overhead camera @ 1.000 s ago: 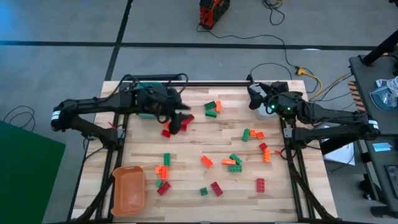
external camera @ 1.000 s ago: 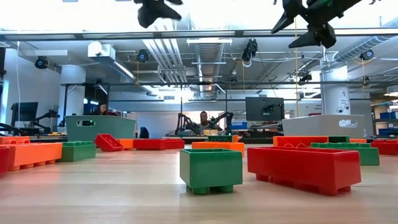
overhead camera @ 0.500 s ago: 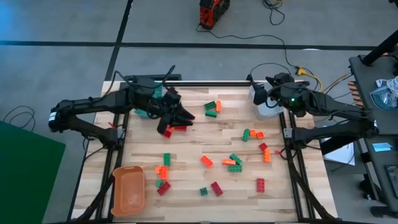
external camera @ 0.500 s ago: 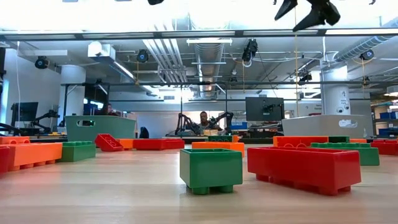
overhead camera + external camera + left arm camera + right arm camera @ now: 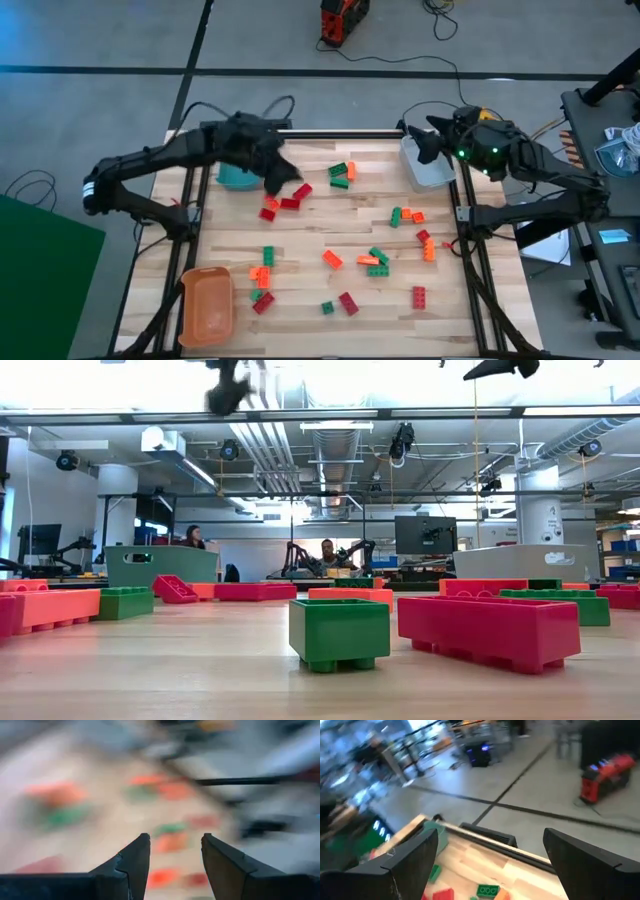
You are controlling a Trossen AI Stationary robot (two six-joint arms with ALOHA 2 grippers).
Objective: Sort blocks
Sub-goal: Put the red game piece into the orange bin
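Note:
Red, orange and green blocks lie scattered over the wooden table: three red ones at the far left, green ones at the far middle, more toward the right and near edge. My left gripper hangs open above the table between the teal bin and the red blocks; its wrist view shows nothing between the fingers. My right gripper is wide open and empty, high over the grey bin.
An orange bin stands at the near left corner. In the low view a green block and a red block sit close to the camera. Bare wood lies at the table's middle left. A person sits in the room beyond.
My left gripper has drawn back from over the red blocks toward the far left, by the teal bin; three red blocks now show uncovered on the table. My right gripper has risen and swung toward the far right, uncovering the grey bin.

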